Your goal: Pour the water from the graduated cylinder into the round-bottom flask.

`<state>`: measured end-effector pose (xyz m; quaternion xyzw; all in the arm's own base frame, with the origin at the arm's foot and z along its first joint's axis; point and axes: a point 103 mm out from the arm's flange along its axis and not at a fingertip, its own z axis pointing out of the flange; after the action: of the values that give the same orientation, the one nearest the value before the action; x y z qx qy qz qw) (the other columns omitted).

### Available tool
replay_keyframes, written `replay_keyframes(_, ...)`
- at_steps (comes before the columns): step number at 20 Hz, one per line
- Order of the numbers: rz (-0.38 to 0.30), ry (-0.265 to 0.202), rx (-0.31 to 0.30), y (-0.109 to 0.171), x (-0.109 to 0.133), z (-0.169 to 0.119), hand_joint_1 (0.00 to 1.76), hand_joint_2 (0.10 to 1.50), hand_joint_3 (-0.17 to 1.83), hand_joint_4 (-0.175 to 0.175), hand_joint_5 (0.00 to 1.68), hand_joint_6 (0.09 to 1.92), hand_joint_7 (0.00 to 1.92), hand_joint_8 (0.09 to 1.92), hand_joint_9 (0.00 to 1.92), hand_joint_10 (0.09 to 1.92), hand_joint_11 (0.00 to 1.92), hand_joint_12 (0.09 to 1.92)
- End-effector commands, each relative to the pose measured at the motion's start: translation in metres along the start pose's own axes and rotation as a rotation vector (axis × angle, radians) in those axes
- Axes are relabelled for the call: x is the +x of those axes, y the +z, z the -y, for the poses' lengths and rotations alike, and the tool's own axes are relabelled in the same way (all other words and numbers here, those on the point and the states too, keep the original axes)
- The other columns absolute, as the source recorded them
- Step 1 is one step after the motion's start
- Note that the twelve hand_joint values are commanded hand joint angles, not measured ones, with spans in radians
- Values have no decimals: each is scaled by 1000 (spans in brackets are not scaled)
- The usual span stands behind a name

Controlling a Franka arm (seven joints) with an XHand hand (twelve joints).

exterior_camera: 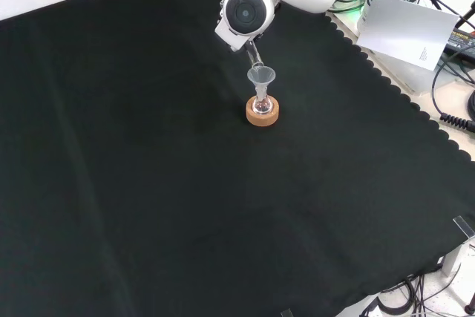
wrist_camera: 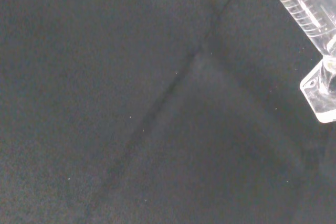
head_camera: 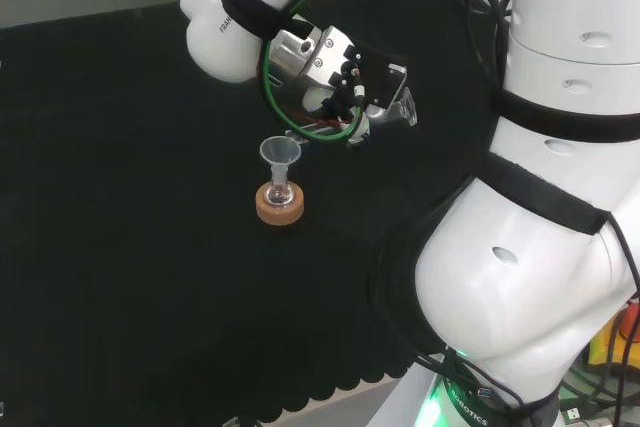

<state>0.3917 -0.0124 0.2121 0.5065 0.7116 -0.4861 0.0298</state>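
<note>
fingers hidden, graduated cylinder (wrist_camera: 307,11) tipped over funnel (exterior_camera: 260,76)

Matt black cloth (exterior_camera: 148,183) (creased); clear cylinder (wrist_camera: 304,9).

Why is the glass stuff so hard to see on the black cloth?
Front view: the clear funnel barely shows against the black cloth, the cork ring stands out. Wrist view: the graduated cylinder looks pale, near and a little blurred.

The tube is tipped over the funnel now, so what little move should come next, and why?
Probably tip the cylinder slightly further, keeping its mouth over the funnel. It already slants down to the funnel in the flask on the cork ring, so pouring looks underway.
</note>
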Motion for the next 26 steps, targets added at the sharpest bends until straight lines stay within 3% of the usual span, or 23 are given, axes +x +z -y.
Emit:
replay_keyframes(1, -13, -4, -5, 0, 0, -1, 1119, 1137, -11, -104, 968, 1047, 1273, 286, 1471, 87, 1360, 684)
replay_keyframes(11, -40, -16, -30, 0, -1, -4, 1119, 1137, -11, -104, 968, 1048, 1272, 285, 1470, 87, 1359, 684)
replay_keyframes(15, -122, -44, -67, 5, -5, -3, 1119, 1137, -11, -104, 967, 1048, 1271, 285, 1469, 87, 1360, 684)
replay_keyframes(24, -331, -108, -219, 13, -15, -3, 1117, 1139, -11, -103, 962, 1054, 1254, 279, 1453, 87, 1352, 681)
replay_keyframes(26, -406, -131, -235, 14, -17, -3, 1117, 1140, -11, -103, 962, 1055, 1252, 278, 1451, 87, 1350, 681)
